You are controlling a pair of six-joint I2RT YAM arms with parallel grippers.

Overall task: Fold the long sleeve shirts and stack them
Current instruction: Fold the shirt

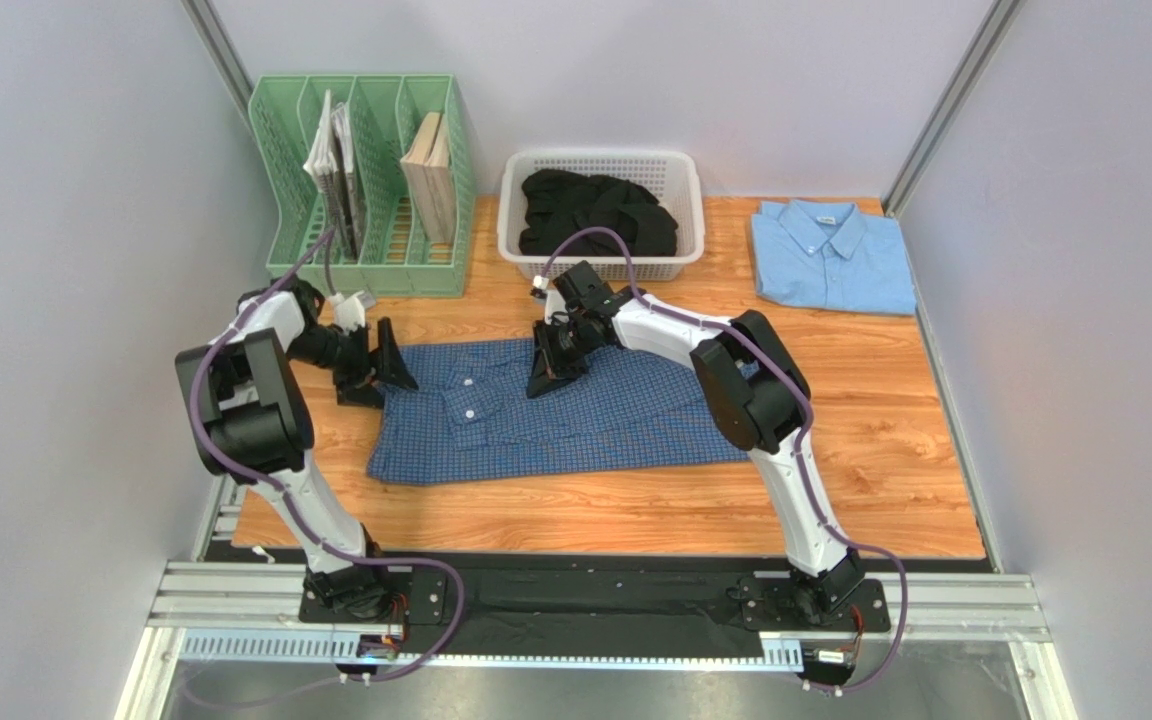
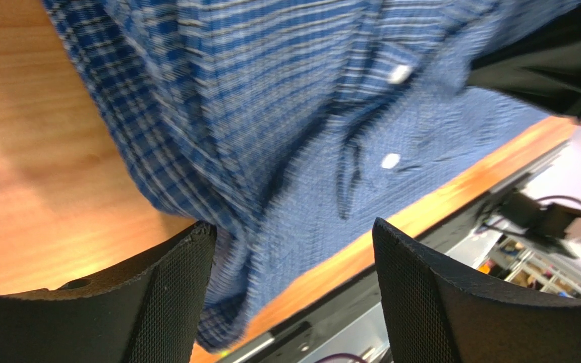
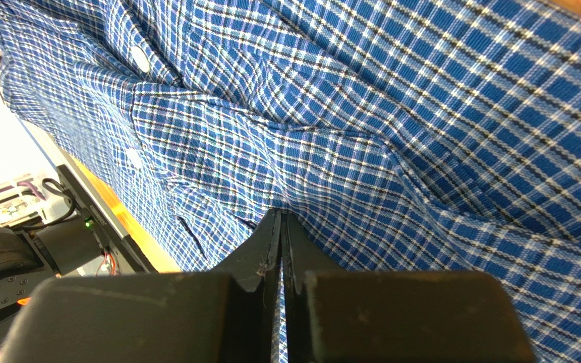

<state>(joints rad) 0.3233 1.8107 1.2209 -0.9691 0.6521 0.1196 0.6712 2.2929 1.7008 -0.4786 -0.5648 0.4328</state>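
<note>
Dark blue checked shirt [image 1: 567, 423] lies spread mid-frame on the table [image 1: 868, 450].
At its left end the left gripper [image 1: 382, 360] has its fingers apart. The right gripper [image 1: 555, 368] has its fingers together at a fold, any pinch hidden. The light blue shirt [image 1: 833, 255] sits folded upper right.

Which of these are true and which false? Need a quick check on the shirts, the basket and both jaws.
1. The light blue shirt lies folded at the table's far right corner. True.
2. The checked shirt is in the basket. False: it lies spread on the table; the basket holds dark clothes.
3. The left jaws stand open. True.
4. The right jaws are open over the light blue shirt. False: they are shut, pinching the checked shirt.
</note>
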